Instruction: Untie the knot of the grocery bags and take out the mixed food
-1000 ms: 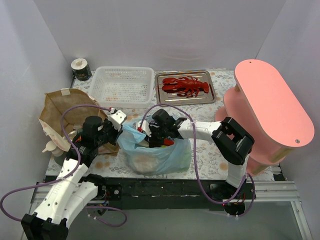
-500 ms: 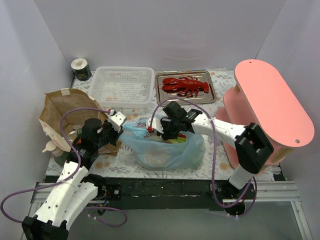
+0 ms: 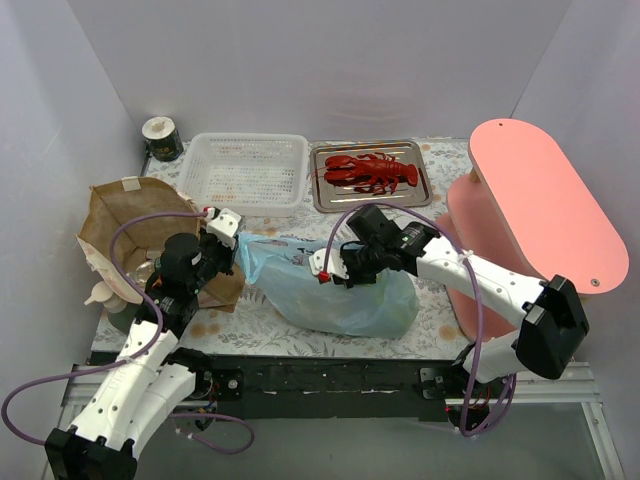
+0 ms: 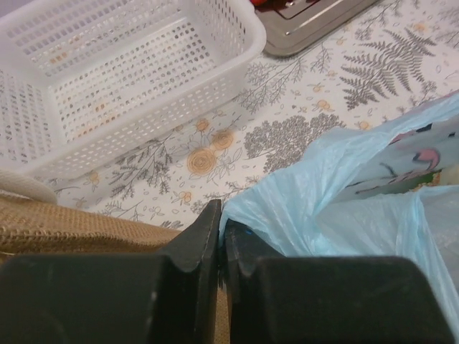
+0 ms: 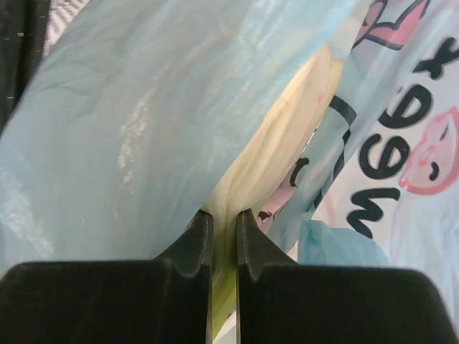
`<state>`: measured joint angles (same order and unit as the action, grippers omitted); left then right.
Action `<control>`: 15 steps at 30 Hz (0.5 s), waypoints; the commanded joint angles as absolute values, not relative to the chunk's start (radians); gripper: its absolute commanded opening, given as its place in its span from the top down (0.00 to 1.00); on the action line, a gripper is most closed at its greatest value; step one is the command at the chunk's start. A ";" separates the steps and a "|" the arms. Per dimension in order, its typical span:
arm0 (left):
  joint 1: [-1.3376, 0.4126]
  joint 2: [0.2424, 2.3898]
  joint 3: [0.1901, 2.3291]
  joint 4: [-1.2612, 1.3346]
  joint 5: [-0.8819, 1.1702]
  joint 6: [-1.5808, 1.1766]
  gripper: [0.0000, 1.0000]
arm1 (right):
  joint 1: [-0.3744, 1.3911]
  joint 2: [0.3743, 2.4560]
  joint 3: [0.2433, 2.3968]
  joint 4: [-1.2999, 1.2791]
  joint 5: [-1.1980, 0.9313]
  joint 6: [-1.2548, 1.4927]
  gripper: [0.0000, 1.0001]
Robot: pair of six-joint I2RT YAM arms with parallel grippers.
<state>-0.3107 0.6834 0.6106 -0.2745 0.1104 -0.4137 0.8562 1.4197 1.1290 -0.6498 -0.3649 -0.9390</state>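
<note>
Nearest the arm bases: blue plastic bag (image 3: 345, 300) lying slumped on the floral table (image 3: 440, 310), long axis left-right, stretched between the two claws. Left gripper (image 4: 219, 223) is clenched on a thin fold at the bag's left end, jaws pressed together with film between them. Right gripper (image 5: 224, 222) sits at the bag's upper middle, clamped on the end of a pale cream-green stalk, looks like the leek (image 5: 280, 150). Blue film drapes over its left side; can't tell if film is pinched too. Key relation: leek runs straight ahead of the right claw and slightly to the right, deeper into the bag, so pulling out likely means drawing back along that axis while the left claw anchors the bag. Right arm is the nearer one to the food. Risk: the bag drags along. Further left, brown paper bag (image 3: 130, 215) just behind the left arm, untouched. Far side: white basket (image 3: 297, 175), then the metal tray (image 3: 325, 200) with the red lobster (image 3: 372, 170) on it, already out.
</note>
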 commanded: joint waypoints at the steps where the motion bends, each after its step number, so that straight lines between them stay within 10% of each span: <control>1: -0.305 0.672 0.661 -0.207 0.164 -0.449 0.93 | 0.856 1.350 1.124 -0.750 -0.466 -1.009 0.99; 7: -0.304 0.677 0.620 -0.262 0.219 -0.408 0.87 | 0.845 1.263 1.175 -0.628 -0.508 -0.913 0.99; 15: -0.305 0.630 0.584 -0.393 0.347 -0.380 0.56 | 0.822 1.239 1.229 -0.538 -0.594 -0.741 0.99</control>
